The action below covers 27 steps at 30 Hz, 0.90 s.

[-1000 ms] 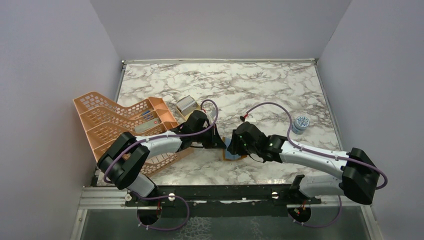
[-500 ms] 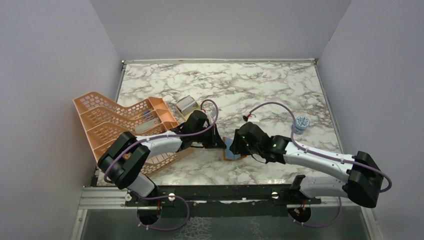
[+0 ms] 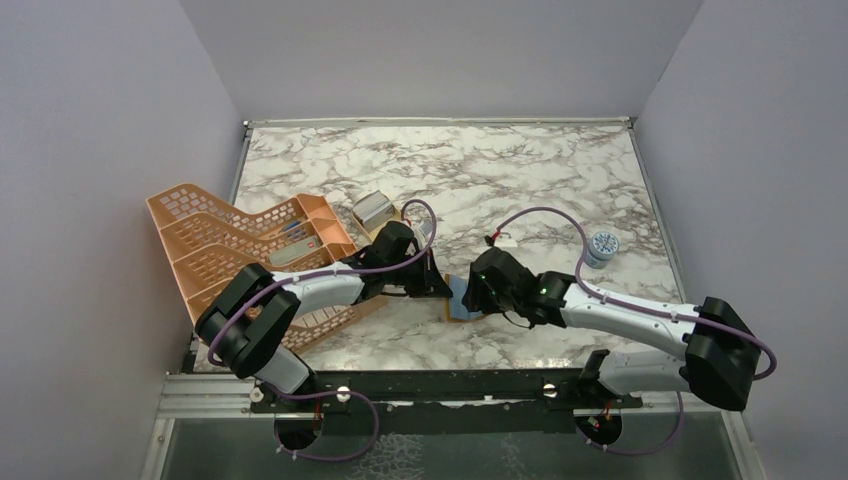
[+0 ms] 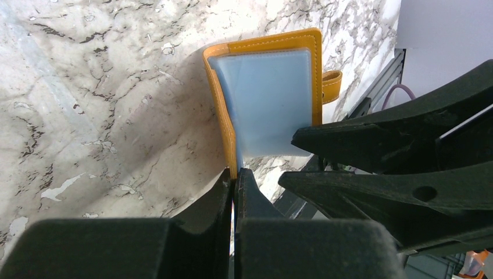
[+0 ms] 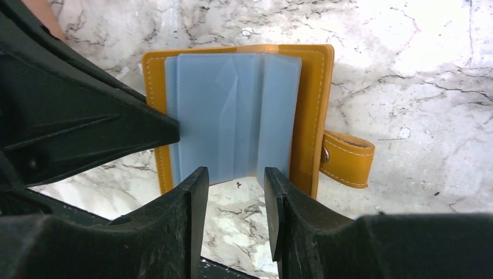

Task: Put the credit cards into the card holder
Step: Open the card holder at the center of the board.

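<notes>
Card holder (image 5: pixel 311 116) held open above bench (image 3: pixel 520 170) by L claw, centre-near, between the two arms. Orange cover down, pale blue sleeves (image 5: pixel 221 116) up, snap tab (image 5: pixel 347 157) out to one side.

L claw (image 4: pixel 234 177) clenched on holder's edge: cover and a sleeve run into the pinch. Prob. holding it up so it can't drop or fold shut.

R claw (image 5: pixel 232 174) released, nothing seen in it. Tips straddle free edge of sleeves; one tip touches the plastic per L wrist view. Looks like parting the pockets.

Credit cards (image 3: pixel 374 208): appear as pale grey stack in tan dish (image 3: pixel 357 218) just beyond L arm, beside peach rack (image 3: pixel 230 240); too small to be sure. None seen in holder.

Judgement: prep stage, pocket being opened; card fetch not begun.
</notes>
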Tool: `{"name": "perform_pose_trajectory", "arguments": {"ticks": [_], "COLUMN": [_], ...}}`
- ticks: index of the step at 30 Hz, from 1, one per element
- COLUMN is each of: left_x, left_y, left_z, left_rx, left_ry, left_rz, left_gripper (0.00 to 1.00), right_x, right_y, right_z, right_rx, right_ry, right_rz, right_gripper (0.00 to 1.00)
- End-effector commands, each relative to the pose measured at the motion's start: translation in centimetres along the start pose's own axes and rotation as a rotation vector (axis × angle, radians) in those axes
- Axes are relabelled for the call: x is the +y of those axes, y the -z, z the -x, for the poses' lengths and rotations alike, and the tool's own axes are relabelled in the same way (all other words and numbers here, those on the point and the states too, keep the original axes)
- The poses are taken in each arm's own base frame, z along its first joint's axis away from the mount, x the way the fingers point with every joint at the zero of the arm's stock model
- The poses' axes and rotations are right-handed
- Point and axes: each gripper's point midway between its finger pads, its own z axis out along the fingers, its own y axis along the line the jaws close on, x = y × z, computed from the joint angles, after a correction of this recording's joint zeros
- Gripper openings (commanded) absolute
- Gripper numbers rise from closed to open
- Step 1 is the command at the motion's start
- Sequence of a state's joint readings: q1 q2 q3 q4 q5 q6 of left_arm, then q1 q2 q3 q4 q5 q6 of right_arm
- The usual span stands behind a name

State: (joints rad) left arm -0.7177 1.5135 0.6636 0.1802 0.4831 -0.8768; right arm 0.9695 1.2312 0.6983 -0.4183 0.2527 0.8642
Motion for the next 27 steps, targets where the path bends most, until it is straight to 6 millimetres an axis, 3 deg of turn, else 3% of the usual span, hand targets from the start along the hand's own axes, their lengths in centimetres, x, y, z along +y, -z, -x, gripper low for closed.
{"name": "perform_pose_trajectory", "arguments": {"ticks": [1, 16, 27], "left_x": [-0.5, -0.2, -0.1], "left_y": [0.0, -0.1, -0.1], "left_z": [-0.3, -0.3, -0.5], "left_rx": [0.005, 0.01, 0.01], "left_ry": [-0.02, -0.022, -0.02], "left_rz": [-0.028, -0.018, -0.018], "left_gripper": [0.0, 0.0, 0.0], "right_x": [-1.5, -2.5, -2.1], "right_y": [-0.1, 1.5, -0.1], "right_z": [0.0, 1.0, 0.2], "right_rx": [-0.011, -0.056, -0.029], "right_ry": [0.003, 0.007, 0.021], "right_rz": [-0.072, -0.112, -0.098], "right_gripper": [0.41, 0.42, 0.42]}}
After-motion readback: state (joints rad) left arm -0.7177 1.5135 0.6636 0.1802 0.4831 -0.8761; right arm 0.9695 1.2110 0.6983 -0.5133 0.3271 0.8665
